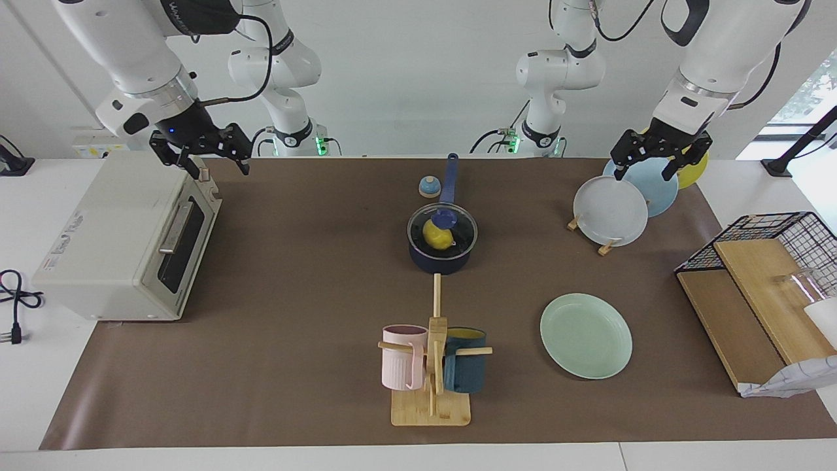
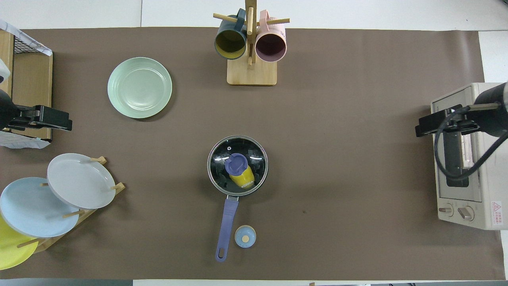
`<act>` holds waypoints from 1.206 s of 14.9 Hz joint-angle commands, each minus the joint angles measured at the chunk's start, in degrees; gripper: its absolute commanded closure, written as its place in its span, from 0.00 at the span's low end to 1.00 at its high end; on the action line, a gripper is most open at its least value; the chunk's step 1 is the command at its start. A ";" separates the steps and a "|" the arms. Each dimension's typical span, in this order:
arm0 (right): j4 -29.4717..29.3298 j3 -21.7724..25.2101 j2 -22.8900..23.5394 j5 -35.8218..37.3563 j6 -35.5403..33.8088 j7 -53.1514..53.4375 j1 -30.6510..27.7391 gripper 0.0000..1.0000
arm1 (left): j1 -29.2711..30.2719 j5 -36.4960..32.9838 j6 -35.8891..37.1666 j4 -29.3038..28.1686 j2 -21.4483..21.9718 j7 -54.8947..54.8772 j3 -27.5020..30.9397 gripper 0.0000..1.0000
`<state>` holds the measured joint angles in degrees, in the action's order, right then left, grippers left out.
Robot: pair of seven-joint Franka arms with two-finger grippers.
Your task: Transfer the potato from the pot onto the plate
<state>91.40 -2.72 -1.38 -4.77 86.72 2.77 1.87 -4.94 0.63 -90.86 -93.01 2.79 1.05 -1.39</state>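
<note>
The small yellow lumpy toy potato (image 1: 437,235) lies inside the dark navy long-handled saucepan (image 1: 441,256) under a glass lid with a blue knob (image 1: 443,218) — a direct reach would strike the lid. Both claws stand apart and empty: right gripper (image 1: 203,152) over the cream toaster oven (image 1: 124,239), left gripper (image 1: 659,152) near the racked plates (image 1: 621,203). The pale mint-green round plate (image 1: 586,335) waits well apart from the pot — a smooth potato could slip in transit.

The potato (image 1: 437,234) sits in the lidded pot (image 1: 442,256) mid-table — the plate (image 1: 586,335) farther out, toward the left arm's end.

Two high, opposed table views
</note>
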 commanded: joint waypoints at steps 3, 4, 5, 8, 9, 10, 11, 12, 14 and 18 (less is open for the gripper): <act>-2.11 -14.75 5.23 -0.42 3.63 18.21 -0.38 0.00 | 0.19 -0.28 -0.10 -0.07 0.55 -0.35 -0.28 0.00; -2.54 -16.60 7.08 -0.33 4.50 20.58 -0.29 0.00 | 0.19 -0.28 -0.10 -0.07 0.55 -0.26 -0.19 0.00; -5.07 -19.05 9.53 0.55 5.38 24.09 -0.20 0.00 | 0.11 -0.28 -0.10 -0.15 0.55 -0.26 -0.28 0.00; -10.80 -28.02 16.57 7.22 5.74 36.04 0.06 0.00 | 0.02 -0.28 -0.19 -0.07 0.55 -0.26 -0.28 0.00; -10.90 -28.74 18.24 7.76 8.01 39.82 2.67 0.00 | 0.02 -0.28 -0.11 -0.07 0.55 -0.26 -0.19 0.00; -10.90 -28.83 19.30 7.85 10.73 43.16 3.83 0.00 | 0.02 -0.28 -0.10 -0.07 0.55 -0.17 -0.19 0.00; -10.64 -29.01 20.36 8.89 13.01 46.41 5.06 0.00 | -0.07 -0.28 -0.10 -0.07 0.55 -0.17 -0.19 0.00; -10.20 -29.01 21.50 11.17 15.04 48.27 7.60 0.00 | 0.11 -0.28 -0.10 -0.07 0.55 -0.26 -0.19 0.00; -8.36 -29.01 22.39 13.03 17.68 49.26 10.16 0.00 | 0.28 -0.28 -0.19 -0.07 0.55 -0.17 -0.19 0.00; -4.83 -29.01 24.04 16.45 20.15 50.13 14.28 0.00 | 0.37 -0.28 -0.98 0.11 0.47 -0.08 -0.19 0.00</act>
<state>85.18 -31.10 21.68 9.16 104.89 51.38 14.91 -4.94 0.63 -91.03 -93.01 2.79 1.05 -1.46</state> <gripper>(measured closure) 0.000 0.000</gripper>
